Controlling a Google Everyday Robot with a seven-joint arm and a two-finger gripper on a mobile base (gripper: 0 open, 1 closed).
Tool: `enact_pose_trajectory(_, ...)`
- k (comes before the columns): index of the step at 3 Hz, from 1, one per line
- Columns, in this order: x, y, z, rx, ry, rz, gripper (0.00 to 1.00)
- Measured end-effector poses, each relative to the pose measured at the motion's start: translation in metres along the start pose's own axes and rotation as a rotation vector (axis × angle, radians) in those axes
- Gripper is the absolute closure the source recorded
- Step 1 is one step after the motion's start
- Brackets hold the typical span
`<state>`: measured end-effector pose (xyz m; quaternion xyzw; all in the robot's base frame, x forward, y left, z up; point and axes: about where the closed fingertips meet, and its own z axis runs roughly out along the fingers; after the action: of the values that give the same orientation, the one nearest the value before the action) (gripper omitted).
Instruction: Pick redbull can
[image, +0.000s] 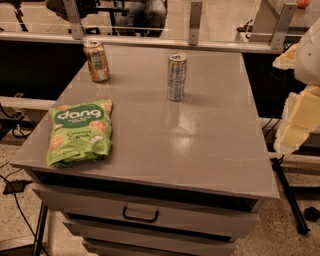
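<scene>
The redbull can (176, 76) is seen upright near the far edge of the tabletop (210, 150), right of centre. The gripper (299, 117) is held beyond the right edge; it is open.

Shiny metal redbull can (176, 76); smooth semi-gloss tabletop (200, 145); matt pale gripper (298, 119) at right edge.

The gripper (298, 119), at the right edge beside the cabinet (210, 150), is cut off by the frame. Lettering on the redbull can (176, 76) cannot be read. The lower drawer (150, 246) is cropped below.
</scene>
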<state>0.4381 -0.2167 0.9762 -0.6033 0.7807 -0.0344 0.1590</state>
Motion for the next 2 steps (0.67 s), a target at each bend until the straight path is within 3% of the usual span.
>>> enact_pose_trajectory(2,-0.0107,-0.0112,-0.0009,0.015,-0.048,-0.008,0.0)
